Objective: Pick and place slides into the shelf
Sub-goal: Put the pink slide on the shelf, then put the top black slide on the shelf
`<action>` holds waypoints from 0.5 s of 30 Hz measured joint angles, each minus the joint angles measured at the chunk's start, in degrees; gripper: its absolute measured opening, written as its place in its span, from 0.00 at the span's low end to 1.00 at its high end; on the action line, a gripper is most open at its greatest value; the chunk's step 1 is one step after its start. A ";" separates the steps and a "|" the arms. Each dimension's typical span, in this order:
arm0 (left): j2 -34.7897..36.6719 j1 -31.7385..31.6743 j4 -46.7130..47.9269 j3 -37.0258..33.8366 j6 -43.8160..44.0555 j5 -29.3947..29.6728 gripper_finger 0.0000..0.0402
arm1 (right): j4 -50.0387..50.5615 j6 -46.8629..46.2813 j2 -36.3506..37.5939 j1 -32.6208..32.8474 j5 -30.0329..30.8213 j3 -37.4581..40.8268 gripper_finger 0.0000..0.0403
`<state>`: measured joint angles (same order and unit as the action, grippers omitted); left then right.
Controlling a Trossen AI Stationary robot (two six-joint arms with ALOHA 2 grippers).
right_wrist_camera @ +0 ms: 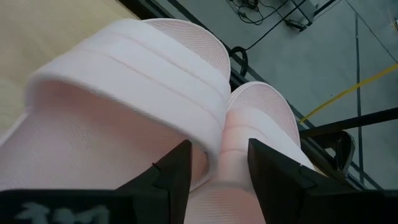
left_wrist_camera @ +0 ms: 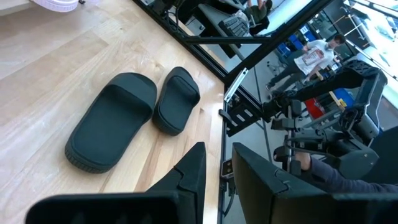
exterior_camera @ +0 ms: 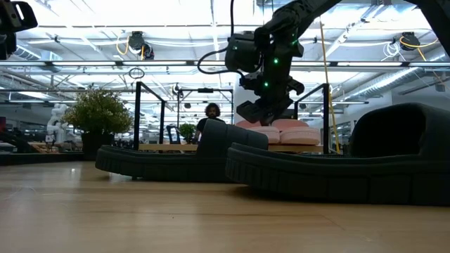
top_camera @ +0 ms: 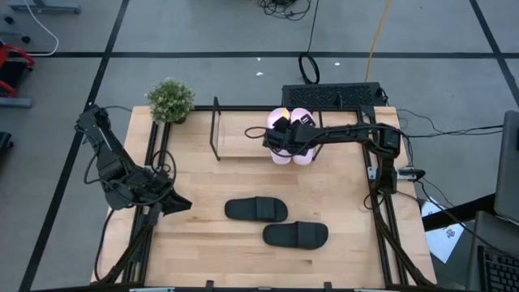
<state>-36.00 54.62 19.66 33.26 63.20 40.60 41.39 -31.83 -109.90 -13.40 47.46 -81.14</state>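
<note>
Two pale pink slides (top_camera: 292, 138) lie side by side on the shelf's (top_camera: 217, 130) light board, at its right end; in the right wrist view (right_wrist_camera: 155, 81) they fill the picture. My right gripper (top_camera: 281, 134) (right_wrist_camera: 217, 168) is open just above them, with its fingers over the seam between the two straps. In the low view the gripper (exterior_camera: 261, 112) stands right over the pink slides (exterior_camera: 285, 130). Two black slides (top_camera: 255, 209) (top_camera: 296, 234) lie sole-down on the table in front. My left gripper (top_camera: 177, 201) (left_wrist_camera: 217, 180) waits open at the table's left side.
A small potted plant (top_camera: 170, 99) stands at the table's far left corner, beside the shelf. The left part of the shelf board (top_camera: 239, 142) is bare. A black keyboard-like unit (top_camera: 332, 95) sits behind the shelf. A person (exterior_camera: 211, 112) is in the room beyond the table.
</note>
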 joint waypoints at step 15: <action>-0.01 0.01 -0.17 -0.02 -0.03 0.02 0.18 | -0.87 2.59 3.52 0.47 -1.37 0.04 0.37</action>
<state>-36.01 54.63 19.49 33.23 63.17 40.62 40.51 -29.24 -106.38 -12.93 46.09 -81.10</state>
